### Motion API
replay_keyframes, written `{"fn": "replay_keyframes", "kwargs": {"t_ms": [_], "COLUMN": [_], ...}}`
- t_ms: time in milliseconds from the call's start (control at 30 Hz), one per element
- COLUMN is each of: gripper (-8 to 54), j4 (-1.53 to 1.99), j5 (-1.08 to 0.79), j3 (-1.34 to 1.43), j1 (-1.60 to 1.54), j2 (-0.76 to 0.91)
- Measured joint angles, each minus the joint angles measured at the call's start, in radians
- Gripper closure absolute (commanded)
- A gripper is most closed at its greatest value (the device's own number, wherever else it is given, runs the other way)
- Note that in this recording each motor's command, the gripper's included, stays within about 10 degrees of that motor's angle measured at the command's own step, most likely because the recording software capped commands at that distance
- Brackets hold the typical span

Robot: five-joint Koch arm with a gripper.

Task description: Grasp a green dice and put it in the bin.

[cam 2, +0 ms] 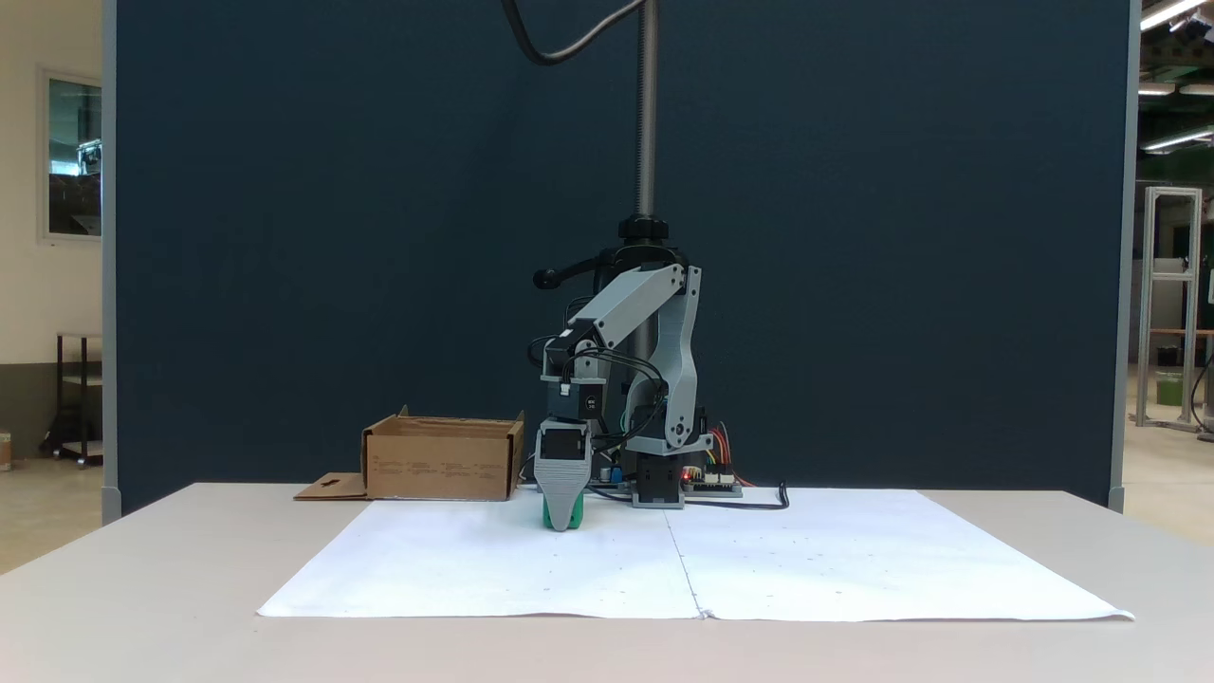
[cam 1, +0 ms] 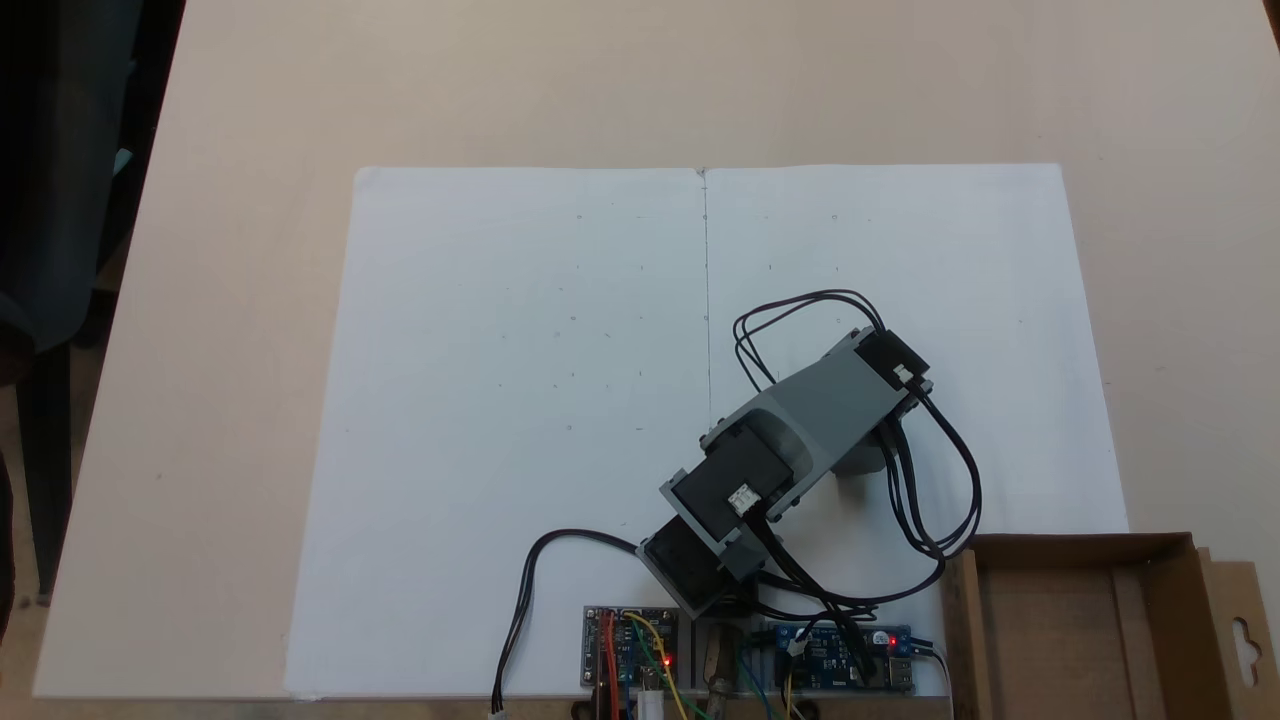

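On white paper (cam 2: 806,560), gripper (cam 2: 561,520) hides green dice (cam 2: 548,515), perhaps gripped.

White paper sheets (cam 1: 520,400) on beige table (cam 1: 250,300) — circuit boards (cam 1: 632,648) at near edge; dark blue partition (cam 2: 332,237) behind.

A lab or workshop hall: dark partition (cam 2: 854,237), bare circuit boards (cam 1: 630,648), metal frame (cam 2: 1171,304).

My claw (cam 2: 561,520): matt grey plastic. Green dice (cam 2: 548,513) beside it: glossy plastic. Bin (cam 2: 441,460): rough brown cardboard. Sheets (cam 1: 520,400): smooth white paper.
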Motion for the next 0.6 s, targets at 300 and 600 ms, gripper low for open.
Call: {"fn": "replay_keyframes", "kwargs": {"t_ms": [300, 600], "gripper": [33.2, 33.2], "j4": [-0.133, -0.212], "j5": [0.038, 0.451], "j3": [0.006, -0.153], "j1": [0.000, 0.000], "j2": [0.061, 0.189]}}
